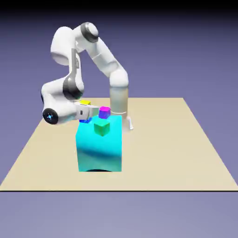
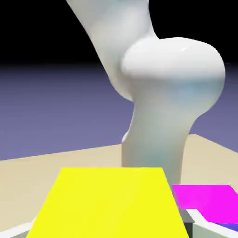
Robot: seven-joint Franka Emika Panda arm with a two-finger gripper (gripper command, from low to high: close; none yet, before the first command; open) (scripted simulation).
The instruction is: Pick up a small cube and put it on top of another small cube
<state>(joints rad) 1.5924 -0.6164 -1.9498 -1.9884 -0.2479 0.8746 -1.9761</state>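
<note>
In the exterior view, the gripper (image 1: 96, 111) reaches toward the view's right, crossing in front of the stack of colours at its fingers. The bright yellow cube (image 1: 85, 102) shows just above it, and a deep blue cube face (image 1: 85, 121) just below; the gripper hides what lies between them, so their contact cannot be told. Right of the fingertips is the magenta-purple cube (image 1: 104, 112), and below them the small green cube (image 1: 102, 127), near the top of the big cyan block (image 1: 99, 146).

The hand view shows the bright yellow cube large between the two fingers, its flat top filling the bottom middle. Whether they pinch it or stand spread beside it cannot be told. Right of it lies a magenta top with a blue edge (image 2: 208, 203); the white arm (image 2: 160, 107) rises behind. Green and cyan show only in the exterior view.
</note>
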